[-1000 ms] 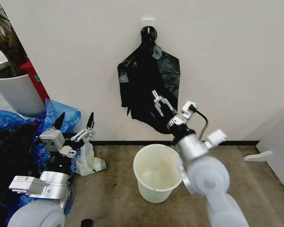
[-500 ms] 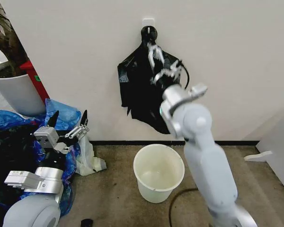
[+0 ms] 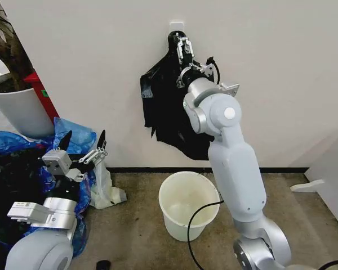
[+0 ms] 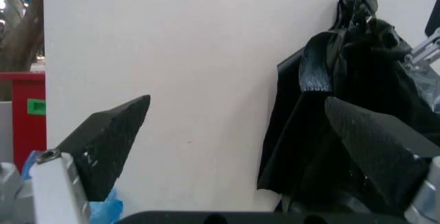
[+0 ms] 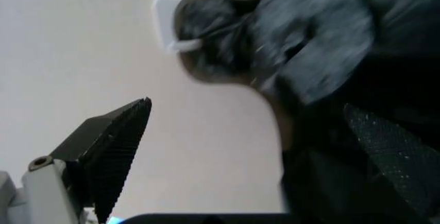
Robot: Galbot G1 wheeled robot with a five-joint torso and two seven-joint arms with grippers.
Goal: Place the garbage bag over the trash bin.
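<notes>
The black, wrinkly garbage bag [image 3: 163,107] hangs on the wall from a white hook [image 3: 176,26]. My right gripper [image 3: 184,46] is raised to the bag's knotted top just under the hook, open, with nothing between its fingers. In the right wrist view the hook [image 5: 170,26] and the bag's knot [image 5: 220,44] sit beyond the open fingertips [image 5: 113,147]. The cream-white trash bin [image 3: 188,205] stands upright on the floor below the bag. My left gripper [image 3: 83,143] waits open at the lower left; its wrist view shows the garbage bag [image 4: 343,110] on the wall.
A large white plant pot [image 3: 19,109] with a trunk stands at the far left beside a red object [image 3: 42,95]. Blue translucent bags [image 3: 22,152] pile under my left arm. A white panel [image 3: 329,180] closes the right side. Brown floor surrounds the bin.
My right arm has swung up from in front of the bag's lower middle to the top of the hanging bag by the hook. The left gripper has stayed nearly still.
</notes>
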